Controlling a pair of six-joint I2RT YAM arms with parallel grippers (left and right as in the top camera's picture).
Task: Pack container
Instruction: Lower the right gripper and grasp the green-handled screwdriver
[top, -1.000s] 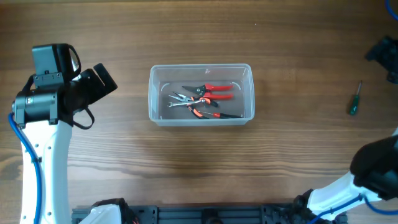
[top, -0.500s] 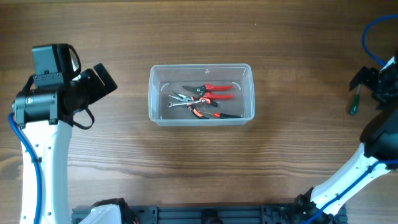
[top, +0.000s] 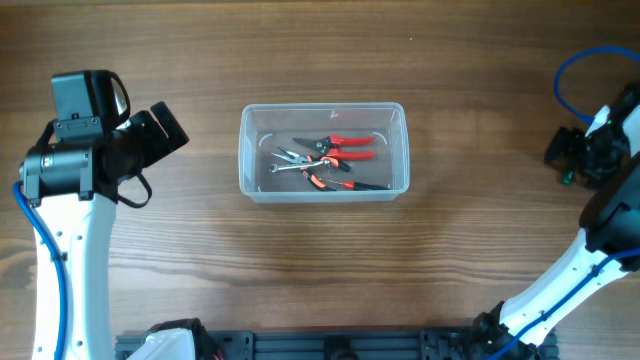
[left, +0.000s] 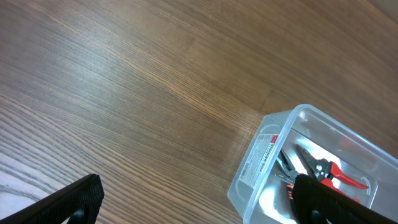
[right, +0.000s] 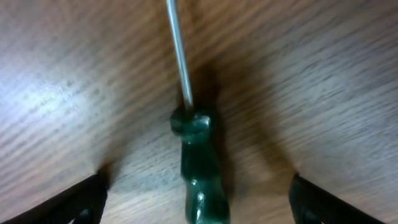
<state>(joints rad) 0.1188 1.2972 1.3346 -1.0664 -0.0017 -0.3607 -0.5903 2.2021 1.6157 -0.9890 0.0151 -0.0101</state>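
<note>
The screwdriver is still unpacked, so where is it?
The screwdriver lies far right on the table overhead, between the right gripper's open fingers, away from the container.

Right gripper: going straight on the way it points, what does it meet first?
The green-handled screwdriver, centred between the open fingers of the right gripper, shaft pointing away. Probably its handle first, then the table beneath; depth is unclear.

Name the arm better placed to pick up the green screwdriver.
Right. The right tool, open, straddles the screwdriver lying on the table; the left tool sits beyond the container, far from it.
</note>
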